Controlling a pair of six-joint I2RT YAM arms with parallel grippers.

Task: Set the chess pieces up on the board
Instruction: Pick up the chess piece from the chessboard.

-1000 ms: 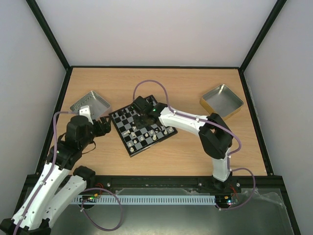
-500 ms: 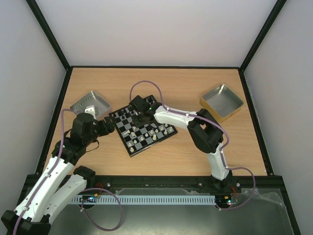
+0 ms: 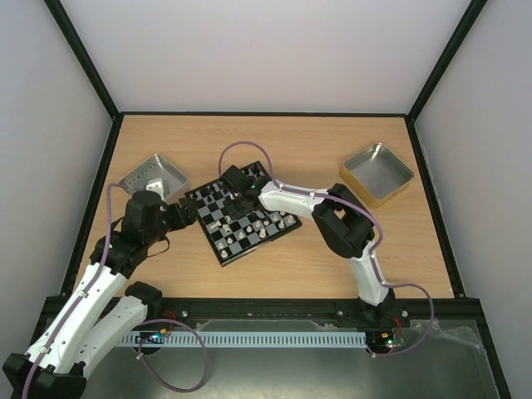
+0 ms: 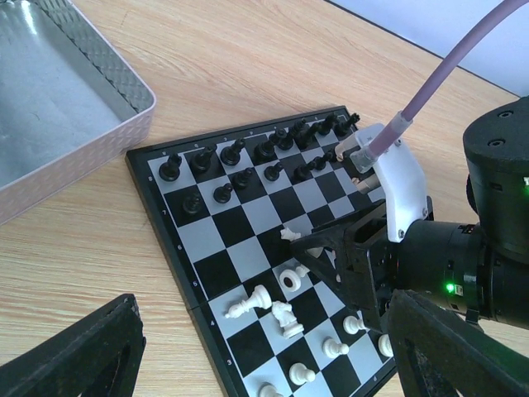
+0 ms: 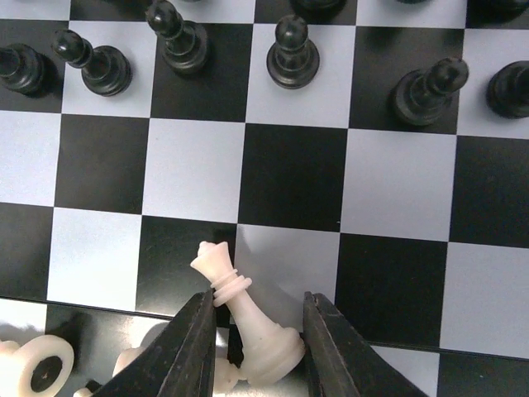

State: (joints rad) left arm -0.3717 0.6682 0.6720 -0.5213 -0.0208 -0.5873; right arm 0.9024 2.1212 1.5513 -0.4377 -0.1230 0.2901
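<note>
The board lies tilted at the table's middle. Black chess pieces stand in two rows at its far side, also in the right wrist view. White pieces lie and stand at the near side: a toppled bishop, a knight, pawns. My right gripper is low over the board, shut on a tilted cream-white queen over the board's middle squares. My left gripper is at the board's left edge, open wide and empty.
A silver tray stands left of the board, close behind my left gripper, and shows in the left wrist view. A gold tray stands at the far right. The right arm stretches across the board's right half.
My right gripper has shifted a little left and farther over the board. My left gripper has moved right, up to the board's left edge.
</note>
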